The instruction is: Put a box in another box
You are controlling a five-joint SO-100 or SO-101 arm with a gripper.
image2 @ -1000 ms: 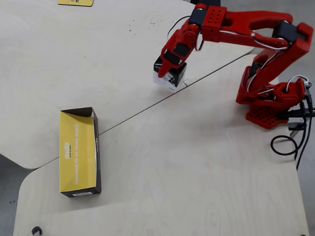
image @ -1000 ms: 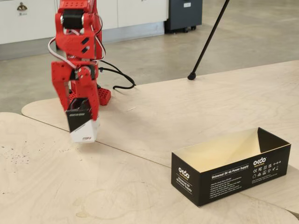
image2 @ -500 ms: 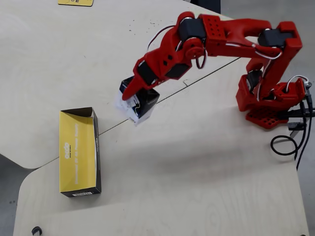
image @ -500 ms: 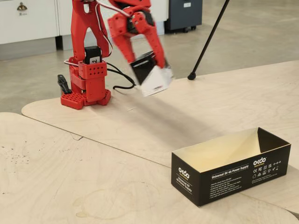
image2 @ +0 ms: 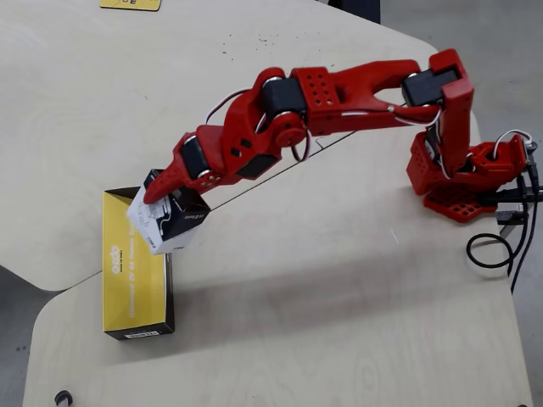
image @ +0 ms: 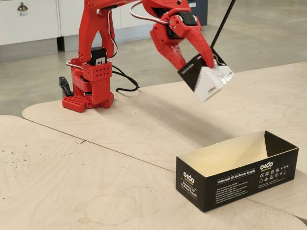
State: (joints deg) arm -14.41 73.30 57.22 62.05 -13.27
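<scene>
My red gripper [image: 200,61] is shut on the small black-and-white box [image: 206,78] and holds it tilted in the air above the table. In the overhead view the gripper [image2: 161,193] and the small box [image2: 168,222] hang over the upper end of the long black carton [image2: 136,263]. The long carton [image: 237,171] lies open on the table at the lower right of the fixed view, with a pale cream inside and white "okdo" print on its side. Nothing shows inside it.
The arm's red base [image: 88,91] stands at the back left of the fixed view with black cables [image: 125,81] beside it. The plywood table [image: 96,158] is made of curved panels with seams. A black rod [image: 223,21] slants behind the gripper.
</scene>
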